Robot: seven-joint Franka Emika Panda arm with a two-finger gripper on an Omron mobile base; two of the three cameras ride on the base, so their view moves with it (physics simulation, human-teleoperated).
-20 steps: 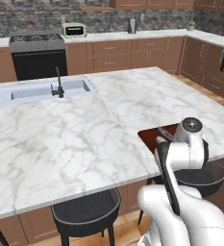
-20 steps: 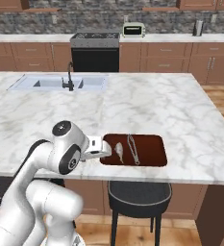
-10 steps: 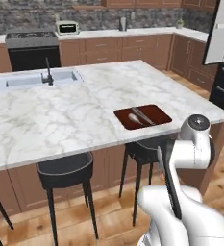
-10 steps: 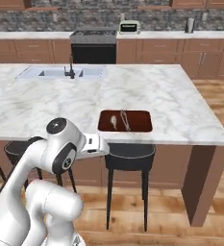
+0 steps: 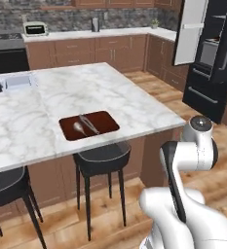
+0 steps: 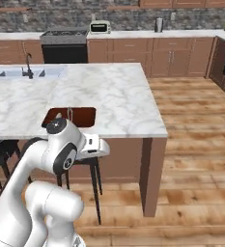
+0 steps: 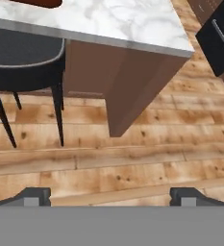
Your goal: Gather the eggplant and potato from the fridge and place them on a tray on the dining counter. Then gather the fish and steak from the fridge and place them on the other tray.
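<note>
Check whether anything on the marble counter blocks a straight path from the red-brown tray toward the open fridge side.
Nothing visible does. The other tray sits near the dining counter edge, with bare marble between it and the corner facing the fridge. Beyond that lies open wood floor. The gripper is open, over the floor.

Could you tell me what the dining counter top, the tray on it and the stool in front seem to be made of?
Dining counter top: looks like polished marble, white with grey veins, on a brown wood base.
Tray: dark red-brown, smooth, perhaps lacquered wood or plastic; the look leaves it open.
Stool: black padded-looking seat on thin dark legs, probably metal.
</note>
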